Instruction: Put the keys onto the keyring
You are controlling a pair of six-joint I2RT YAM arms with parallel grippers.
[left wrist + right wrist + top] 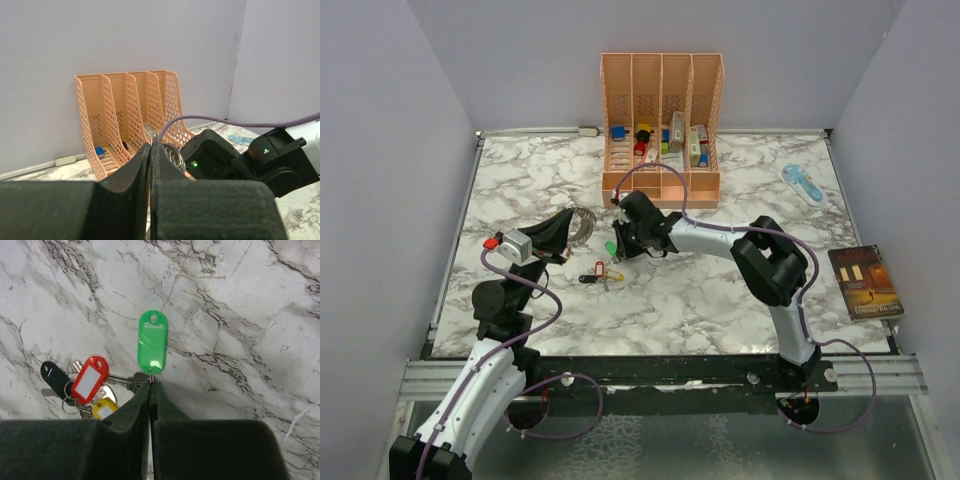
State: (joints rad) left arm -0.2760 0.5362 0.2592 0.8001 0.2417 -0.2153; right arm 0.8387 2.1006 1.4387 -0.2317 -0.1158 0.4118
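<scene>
The right claw [150, 385] was closed tight, its two fingertips at the head of a key by the near end of the green tag [152, 346], with the tag lying flat out ahead of the tips over the marble worktop [240, 315]. Just left of the tips lay the rest of the keys [126, 381] in a loose bunch: one red tag [90, 380], one black tag [53, 377] and one yellow tag [104, 409], making four tags with the green one. This bunch sat a little left of the worktop's middle. The left claw [151, 146] was also closed to a thin slit, gripping the one keyring [175, 156], whose silvery coil showed just right of its tips; from above, the keyring [582, 225] was left of the keys and toward the far edge. One peach rack [660, 110] with four slots stood at the middle of the far edge. One light-blue gadget [803, 184] lay near the far right corner, and one book [864, 282] lay at the right edge.
</scene>
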